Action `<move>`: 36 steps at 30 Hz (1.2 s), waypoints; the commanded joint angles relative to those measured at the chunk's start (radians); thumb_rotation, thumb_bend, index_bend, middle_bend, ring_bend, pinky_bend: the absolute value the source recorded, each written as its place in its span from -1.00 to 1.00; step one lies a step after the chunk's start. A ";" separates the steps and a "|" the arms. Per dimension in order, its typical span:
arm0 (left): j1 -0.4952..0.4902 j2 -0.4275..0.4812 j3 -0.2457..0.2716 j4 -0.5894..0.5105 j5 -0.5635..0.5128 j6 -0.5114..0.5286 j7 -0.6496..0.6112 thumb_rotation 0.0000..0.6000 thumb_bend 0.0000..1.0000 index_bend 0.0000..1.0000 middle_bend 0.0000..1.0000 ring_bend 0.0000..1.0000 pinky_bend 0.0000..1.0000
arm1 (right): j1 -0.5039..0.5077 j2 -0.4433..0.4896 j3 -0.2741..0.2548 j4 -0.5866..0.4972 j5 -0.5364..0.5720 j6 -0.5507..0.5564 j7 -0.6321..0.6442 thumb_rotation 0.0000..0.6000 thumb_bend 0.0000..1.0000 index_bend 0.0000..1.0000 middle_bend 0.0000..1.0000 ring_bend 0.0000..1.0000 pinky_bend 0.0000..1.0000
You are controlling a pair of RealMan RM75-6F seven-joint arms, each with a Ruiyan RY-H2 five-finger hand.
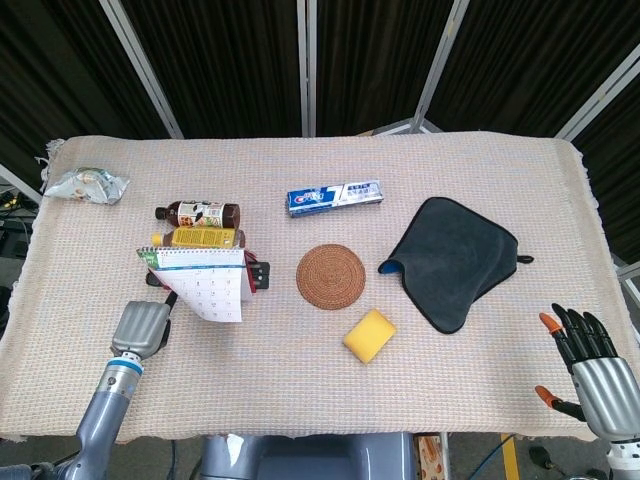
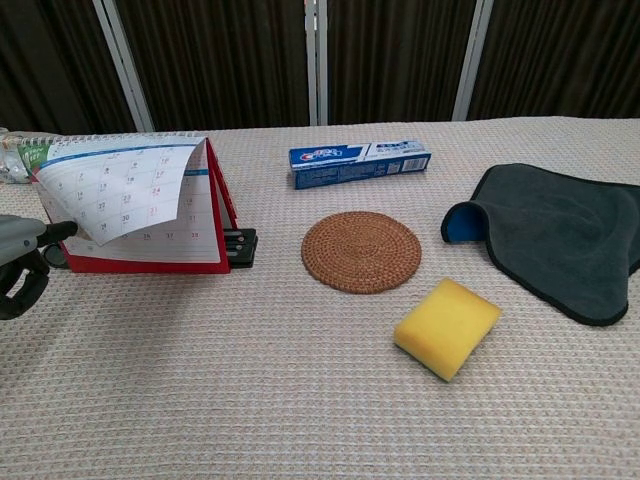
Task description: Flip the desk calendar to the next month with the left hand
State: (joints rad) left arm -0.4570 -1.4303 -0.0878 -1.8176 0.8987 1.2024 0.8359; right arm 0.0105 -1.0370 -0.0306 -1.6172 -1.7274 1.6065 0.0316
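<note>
Left hand (image 2: 22,262) has a fingertip under the lifted top page of the desk calendar (image 2: 135,205) at the table's left side, so honestly the page could slip free or the whole stand tip if it pulls sideways.

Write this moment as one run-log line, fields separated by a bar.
phase: page lift | left hand: fingers under front calendar page, page curled up | right hand: idle, open, table edge
</note>
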 commanded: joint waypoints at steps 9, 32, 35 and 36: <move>-0.008 0.017 -0.047 -0.055 0.192 0.112 -0.102 1.00 0.50 -1.00 0.36 0.28 0.06 | -0.002 0.001 -0.001 -0.001 -0.005 0.005 0.001 1.00 -0.93 -1.00 -1.00 -1.00 -1.00; -0.012 0.155 -0.090 -0.088 0.100 0.074 -0.147 1.00 -0.61 -1.00 -1.00 -1.00 -1.00 | 0.000 -0.005 -0.004 0.001 -0.005 -0.001 -0.008 1.00 -0.93 -1.00 -1.00 -1.00 -1.00; 0.009 0.167 -0.072 -0.104 0.136 0.099 -0.182 1.00 -0.62 -1.00 -1.00 -1.00 -1.00 | -0.002 -0.006 -0.003 0.002 -0.007 0.003 -0.009 1.00 -0.93 -1.00 -1.00 -1.00 -1.00; 0.021 0.169 -0.063 -0.108 0.156 0.115 -0.194 1.00 -0.62 -1.00 -1.00 -1.00 -1.00 | -0.002 -0.006 -0.003 0.002 -0.007 0.004 -0.008 1.00 -0.93 -1.00 -1.00 -1.00 -1.00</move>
State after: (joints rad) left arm -0.4555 -1.2701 -0.1669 -1.9114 1.0154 1.2930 0.6680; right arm 0.0089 -1.0427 -0.0333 -1.6156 -1.7344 1.6104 0.0235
